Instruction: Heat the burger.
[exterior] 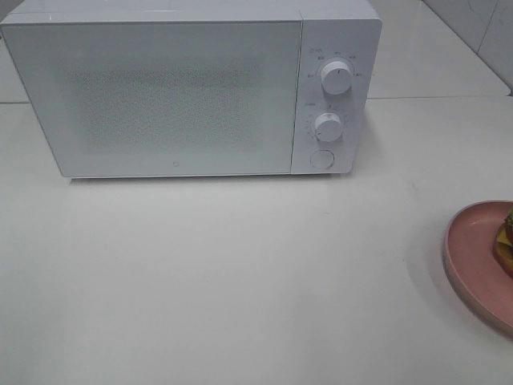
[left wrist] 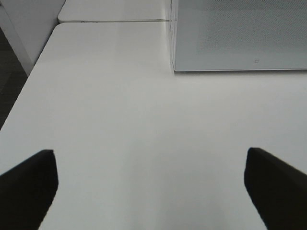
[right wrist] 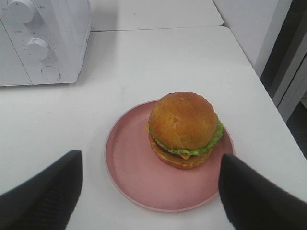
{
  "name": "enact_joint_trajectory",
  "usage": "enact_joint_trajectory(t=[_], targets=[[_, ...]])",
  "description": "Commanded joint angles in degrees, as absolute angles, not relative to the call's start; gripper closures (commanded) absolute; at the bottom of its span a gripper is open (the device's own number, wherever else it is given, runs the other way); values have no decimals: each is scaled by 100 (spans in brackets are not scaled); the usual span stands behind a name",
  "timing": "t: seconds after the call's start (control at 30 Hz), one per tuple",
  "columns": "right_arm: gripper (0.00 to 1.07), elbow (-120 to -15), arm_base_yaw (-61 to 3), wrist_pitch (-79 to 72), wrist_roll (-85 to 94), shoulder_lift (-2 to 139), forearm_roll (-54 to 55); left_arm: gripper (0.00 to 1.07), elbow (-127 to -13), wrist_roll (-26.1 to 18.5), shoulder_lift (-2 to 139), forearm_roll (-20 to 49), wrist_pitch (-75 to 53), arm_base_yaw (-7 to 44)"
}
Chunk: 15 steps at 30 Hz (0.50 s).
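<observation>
Smooth white table point(exterior: 240, 273) — glossy round-bunned burger point(right wrist: 184, 128) on pink plate point(right wrist: 134, 167).

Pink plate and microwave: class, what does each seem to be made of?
Pink plate: probably matte ceramic or plastic, given its even colour, dull sheen and raised rim. Microwave: seemingly smooth white plastic or painted metal casing, with a dotted, likely glass door.

High cam looks down on microwave point(exterior: 184, 88) front; wrist cams low over table point(exterior: 240, 281), microwave at 1 o'clock in left, 11 o'clock in right.
</observation>
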<state>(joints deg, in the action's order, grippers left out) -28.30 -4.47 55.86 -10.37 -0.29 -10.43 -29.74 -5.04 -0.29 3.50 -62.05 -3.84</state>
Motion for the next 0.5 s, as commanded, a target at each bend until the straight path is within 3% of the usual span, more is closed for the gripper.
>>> enact_joint_trajectory(t=[0.03,0.5], targets=[[32,-2802,-401,5529,-963,-160,-1037,9,-2956,-470,-126,350,-6125,-407],[32,-2802,-401,5529,-963,-160,-1037,9,-2956,-470,-126,350,-6125,-407]])
